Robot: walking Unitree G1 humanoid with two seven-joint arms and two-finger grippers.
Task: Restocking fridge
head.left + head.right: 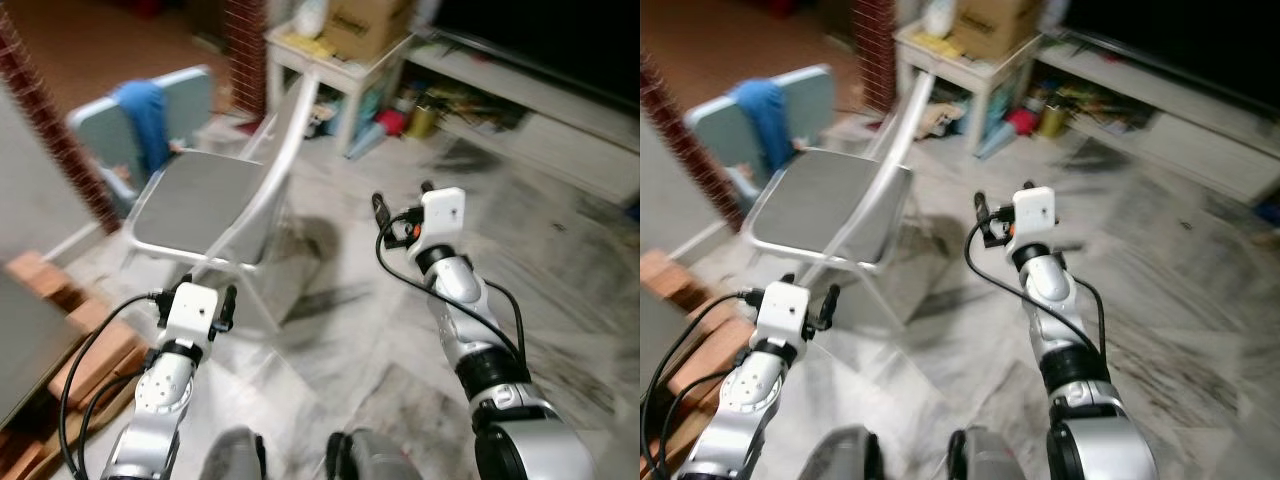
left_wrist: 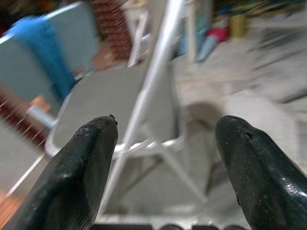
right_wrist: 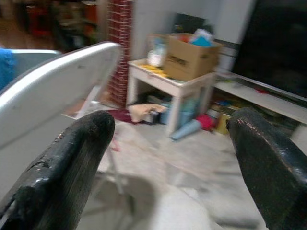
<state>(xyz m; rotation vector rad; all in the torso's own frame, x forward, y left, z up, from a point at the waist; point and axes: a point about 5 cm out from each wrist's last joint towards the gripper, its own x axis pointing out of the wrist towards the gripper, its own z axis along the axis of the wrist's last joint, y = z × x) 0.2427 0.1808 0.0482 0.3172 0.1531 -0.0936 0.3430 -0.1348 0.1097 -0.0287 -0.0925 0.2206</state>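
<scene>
My left gripper (image 1: 195, 290) is held low on the left, open with nothing between its fingers (image 2: 86, 163). It points toward a grey folding chair (image 1: 200, 205) standing just ahead. My right gripper (image 1: 403, 200) is raised in the middle of the view, also open and empty (image 3: 170, 124). It points across the marble floor (image 1: 330, 330) toward a white side table (image 1: 335, 65). The eye views are blurred.
A cardboard box (image 1: 365, 25) sits on the side table, with clutter on the floor beneath it. A low white TV shelf (image 1: 540, 110) runs along the right. A brick pillar (image 1: 60, 150), a panel draped with blue cloth (image 1: 148, 120) and stacked wood (image 1: 90, 350) stand left.
</scene>
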